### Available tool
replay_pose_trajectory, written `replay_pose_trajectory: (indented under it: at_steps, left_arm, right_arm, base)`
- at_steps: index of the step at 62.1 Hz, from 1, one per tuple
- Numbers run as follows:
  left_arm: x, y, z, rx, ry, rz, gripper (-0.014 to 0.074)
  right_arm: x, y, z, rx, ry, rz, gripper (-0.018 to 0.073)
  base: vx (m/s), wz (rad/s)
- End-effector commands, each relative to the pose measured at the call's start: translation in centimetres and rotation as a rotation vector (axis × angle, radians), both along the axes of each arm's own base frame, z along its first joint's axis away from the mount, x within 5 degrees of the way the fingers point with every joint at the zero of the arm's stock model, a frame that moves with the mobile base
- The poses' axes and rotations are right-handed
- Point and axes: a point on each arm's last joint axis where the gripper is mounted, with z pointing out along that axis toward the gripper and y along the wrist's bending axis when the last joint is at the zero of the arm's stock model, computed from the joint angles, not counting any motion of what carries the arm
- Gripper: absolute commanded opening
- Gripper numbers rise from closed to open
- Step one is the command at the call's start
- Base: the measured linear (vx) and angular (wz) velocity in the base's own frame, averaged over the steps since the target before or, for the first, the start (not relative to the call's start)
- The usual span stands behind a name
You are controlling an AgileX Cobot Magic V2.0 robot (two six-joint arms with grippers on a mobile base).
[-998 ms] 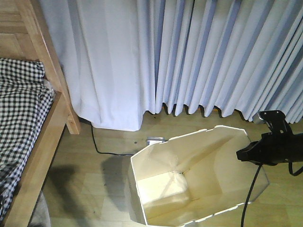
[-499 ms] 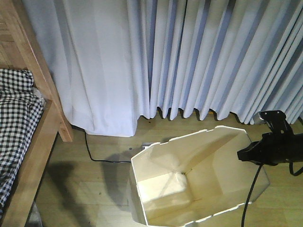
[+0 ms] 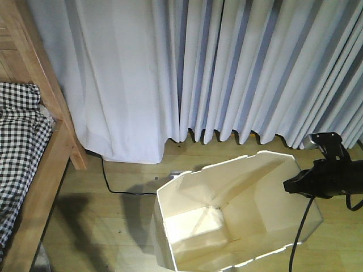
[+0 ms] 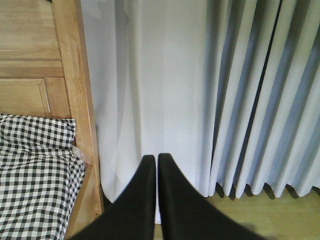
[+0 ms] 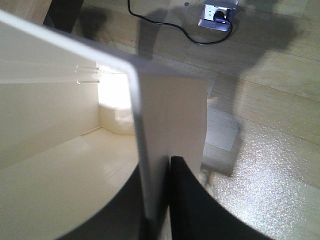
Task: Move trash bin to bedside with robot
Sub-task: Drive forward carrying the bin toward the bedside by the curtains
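Nearest me, the white faceted plastic bin (image 3: 249, 198), cream inside, stood on the wood floor (image 3: 113, 226), w/ bare boards btwn it and the light-wood bed frame (image 3: 54, 153) w/ checked bedding off left. Prob. most of the way there, I'd judge, but the last stretch and the let-go remained. Right gripper (image 5: 159, 170) was clamped on the bin's rim wall, one finger each side. Left gripper (image 4: 153, 160) was pinched together, holding nothing, facing the pale pleated curtains (image 4: 240, 90).
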Motion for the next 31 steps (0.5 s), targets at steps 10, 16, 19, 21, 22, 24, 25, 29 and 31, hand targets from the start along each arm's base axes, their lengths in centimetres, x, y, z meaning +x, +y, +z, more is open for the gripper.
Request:
replay_pose_trajectory:
  at_steps: [10, 16, 19, 21, 22, 24, 25, 29, 31]
  left_arm:
    - [0.11, -0.03, -0.31, -0.014, -0.049, -0.004, -0.0006]
    - [0.11, -0.03, -0.31, -0.014, -0.049, -0.004, -0.0006]
    - [0.11, -0.03, -0.31, -0.014, -0.049, -0.004, -0.0006]
    - [0.11, -0.03, -0.31, -0.014, -0.049, -0.004, -0.0006]
    - [0.11, -0.03, -0.31, -0.014, -0.049, -0.004, -0.0006]
    - [0.11, -0.03, -0.31, -0.014, -0.049, -0.004, -0.0006]
    - [0.11, -0.03, -0.31, -0.014, -0.049, -0.004, -0.0006]
    - [0.11, -0.03, -0.31, -0.014, -0.049, -0.004, -0.0006]
    - [0.11, -0.03, -0.31, -0.014, -0.049, -0.004, -0.0006]
  right_arm:
    - [0.7, 1.24, 2.84, 0.205, -0.075, -0.014, -0.0006]
    - [0.7, 1.24, 2.84, 0.205, -0.075, -0.014, -0.0006]
    - [0.7, 1.24, 2.84, 0.205, -0.075, -0.014, -0.0006]
    - [0.7, 1.24, 2.84, 0.205, -0.075, -0.014, -0.0006]
    - [0.7, 1.25, 2.85, 0.206, -0.076, -0.014, -0.0006]
    - [0.71, 1.26, 2.87, 0.21, -0.076, -0.016, -0.0006]
    - [0.71, 1.26, 2.87, 0.21, -0.076, -0.016, -0.0006]
    - [0.73, 1.27, 2.88, 0.211, -0.077, -0.017, -0.0006]
    - [0.79, 1.26, 2.92, 0.216, -0.079, -0.027, -0.0006]
  base:
    - [0.0, 0.0]
    - [0.0, 0.0]
    - [0.0, 0.0]
    - [0.0, 0.0]
    - [0.0, 0.0]
    - [0.0, 0.0]
    - [0.0, 0.0]
    - [0.0, 0.0]
    - [0.0, 0.0]
